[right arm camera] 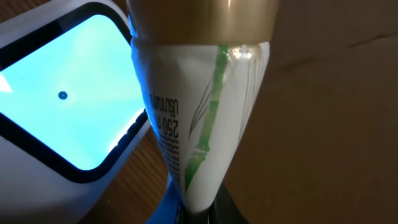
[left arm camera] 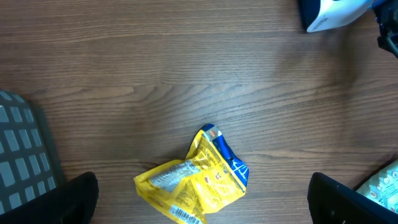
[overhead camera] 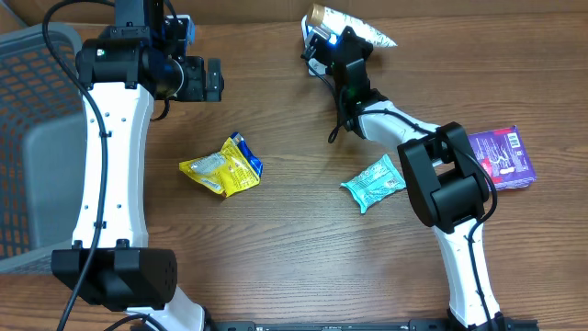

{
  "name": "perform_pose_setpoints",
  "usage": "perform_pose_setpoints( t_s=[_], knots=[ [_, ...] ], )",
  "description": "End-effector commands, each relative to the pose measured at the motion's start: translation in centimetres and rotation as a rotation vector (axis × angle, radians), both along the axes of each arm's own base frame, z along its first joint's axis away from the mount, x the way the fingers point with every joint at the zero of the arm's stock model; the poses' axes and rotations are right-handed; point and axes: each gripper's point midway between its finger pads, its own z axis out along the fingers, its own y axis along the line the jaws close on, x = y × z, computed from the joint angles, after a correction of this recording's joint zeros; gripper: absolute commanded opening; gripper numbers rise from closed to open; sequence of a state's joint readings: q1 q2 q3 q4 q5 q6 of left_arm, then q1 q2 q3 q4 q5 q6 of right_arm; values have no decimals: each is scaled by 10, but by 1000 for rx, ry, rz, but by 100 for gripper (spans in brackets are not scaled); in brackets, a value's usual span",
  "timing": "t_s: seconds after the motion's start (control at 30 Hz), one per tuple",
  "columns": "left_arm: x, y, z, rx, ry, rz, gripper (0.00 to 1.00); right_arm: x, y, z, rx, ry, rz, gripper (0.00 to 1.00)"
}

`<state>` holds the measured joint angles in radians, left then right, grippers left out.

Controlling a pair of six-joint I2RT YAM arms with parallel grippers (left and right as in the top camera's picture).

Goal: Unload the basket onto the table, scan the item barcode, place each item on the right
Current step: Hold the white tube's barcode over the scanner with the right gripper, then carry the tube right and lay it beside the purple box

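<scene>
The item, a white tube (right arm camera: 199, 124) with a gold cap and a green bamboo drawing, is pinched at its narrow end by my right gripper (right arm camera: 202, 214), which is shut on it. The tube (overhead camera: 356, 28) is held at the far middle of the table. Right beside it is the white scanner (right arm camera: 62, 93), its window glowing cyan and facing the tube's printed side. My right gripper (overhead camera: 331, 48) sits over the scanner. No barcode on the tube shows. My left gripper (overhead camera: 213, 80) is open and empty, far left.
A yellow and blue snack packet (overhead camera: 225, 165) lies mid-table under my open left gripper (left arm camera: 205, 205), its barcode (left arm camera: 183, 216) facing up. A teal packet (overhead camera: 374, 182) and a purple box (overhead camera: 501, 156) lie to the right. A grey basket (overhead camera: 32, 138) fills the left edge.
</scene>
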<state>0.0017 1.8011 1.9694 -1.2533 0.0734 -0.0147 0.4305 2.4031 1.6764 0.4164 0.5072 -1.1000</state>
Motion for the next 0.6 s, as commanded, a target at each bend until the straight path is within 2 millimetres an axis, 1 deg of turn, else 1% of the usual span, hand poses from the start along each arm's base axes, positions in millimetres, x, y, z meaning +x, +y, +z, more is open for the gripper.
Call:
perform_pose_setpoints(
  t_s=[0.0,0.07,0.1,0.2,0.27,0.33,0.4,0.43,0.5,0.57],
  knots=[
    [1,0,-6,13,12,-20,100,-7,7,74,42,-105,-35,4],
    [1,0,-6,13,13,-20,99,-13,1,100,96,-129,-68,4],
    [1,0,-6,13,12,-20,99,-18,-5,118,148,-144,-94,4],
    [1,0,-6,13,12,-20,100,-38,-16,160,286,-131,-131,4],
    [1,0,-6,13,12,-21,100,-56,-30,190,441,-130,-169,4],
    [1,0,-6,13,12,-21,99,-75,-45,213,616,-103,-197,4],
    [1,0,-6,13,12,-20,100,-91,-59,222,779,-30,-208,4],
    [1,0,-6,13,12,-20,100,-102,-69,224,876,19,-223,4],
    [1,0,-6,13,12,-20,99,-117,-86,221,1037,125,-250,4],
    [1,0,-6,13,12,-20,100,-131,-107,211,1195,240,-300,4]
  ],
)
